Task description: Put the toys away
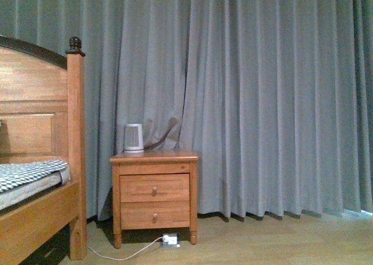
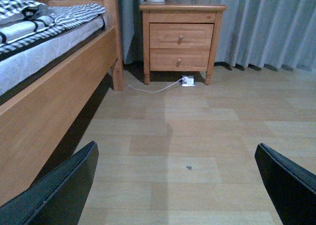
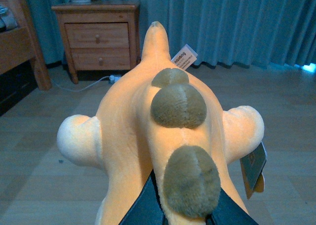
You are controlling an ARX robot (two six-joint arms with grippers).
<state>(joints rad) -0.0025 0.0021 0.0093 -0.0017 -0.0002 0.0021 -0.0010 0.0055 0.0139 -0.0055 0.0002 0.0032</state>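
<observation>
Plush toy [image 3: 163, 126], orange-yellow with olive pads [image 3: 178, 105] down its spine, sits clamped between the dark fingers of my right gripper [image 3: 190, 207], its pointed end aimed at the nightstand [image 1: 154, 167] and well apart from it across bare wood floor [image 2: 197, 126]. I judge the hold was taken along the narrow back so the soft bulk hangs evenly and the paper tags [image 3: 183, 58] dangle free rather than getting pinched. My left gripper [image 2: 175, 185], jaws spread wide with nothing between them, hovers low over the floor facing the nightstand, kept free, I think, for opening or steadying work. The front view shows neither arm nor the toy, only the nightstand against a grey curtain [image 1: 262, 102], a small white appliance [image 1: 133, 138] on its top, the bed [image 1: 41, 218] just beside it, and a white cable [image 1: 125, 255] trailing from beneath it. No bin shows anywhere; the nightstand's two closed drawers [image 1: 140, 189] are my best guess for storage.
</observation>
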